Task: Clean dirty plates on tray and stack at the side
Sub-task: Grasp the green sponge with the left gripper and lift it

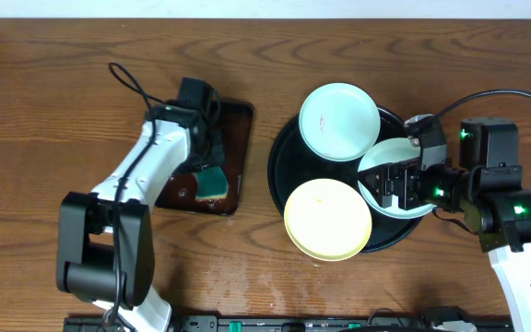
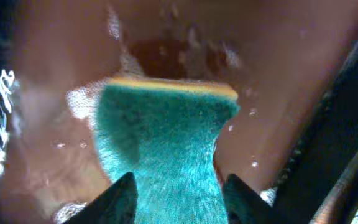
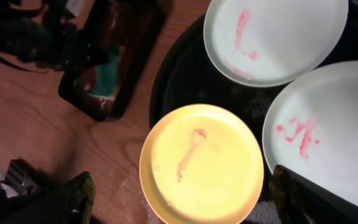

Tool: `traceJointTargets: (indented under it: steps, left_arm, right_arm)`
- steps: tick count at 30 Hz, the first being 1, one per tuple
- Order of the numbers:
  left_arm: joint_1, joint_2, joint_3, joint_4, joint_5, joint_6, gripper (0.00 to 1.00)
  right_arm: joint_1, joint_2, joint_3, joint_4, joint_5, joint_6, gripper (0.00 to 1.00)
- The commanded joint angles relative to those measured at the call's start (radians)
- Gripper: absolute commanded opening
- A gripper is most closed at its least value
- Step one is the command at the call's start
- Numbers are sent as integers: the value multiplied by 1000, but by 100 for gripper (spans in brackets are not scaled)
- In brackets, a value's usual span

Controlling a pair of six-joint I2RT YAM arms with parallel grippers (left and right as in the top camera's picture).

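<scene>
The black tray (image 1: 284, 161) holds three plates: a mint-white plate (image 1: 339, 121) at the back, a pale yellow plate (image 1: 327, 219) at the front, and a second mint-white plate (image 1: 383, 157) at the right, partly under my right arm. All three show reddish smears in the right wrist view: yellow plate (image 3: 201, 165), back plate (image 3: 275, 37), right plate (image 3: 325, 134). My right gripper (image 1: 396, 187) is open and empty, hovering above the tray. My left gripper (image 2: 178, 196) is down over the teal sponge (image 2: 160, 146), jaws open on either side of it.
The sponge (image 1: 212, 181) lies in a wet, dark brown rectangular tray (image 1: 233, 138) left of the black tray. A black cable (image 1: 132, 83) loops at the back left. Bare wooden table surrounds both trays.
</scene>
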Motion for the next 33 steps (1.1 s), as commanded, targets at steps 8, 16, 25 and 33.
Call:
traceJointTargets:
  steps: [8,16,25,33]
  left_arm:
    - [0,99,-45,10,-46,-11,7]
    - [0,-34,39,-108,-27,-10,8]
    - [-2,-280,40,-209,-27,6,8]
    - [-61,-423,40,-253,15,39,7]
  right_arm:
    - [-5,-3,18,-57,47,4,88]
    - [-5,3,12,-62,82,5,82]
    - [-3,92,-120,-80,280,185,59]
    - [79,257,-285,61,236,160,56]
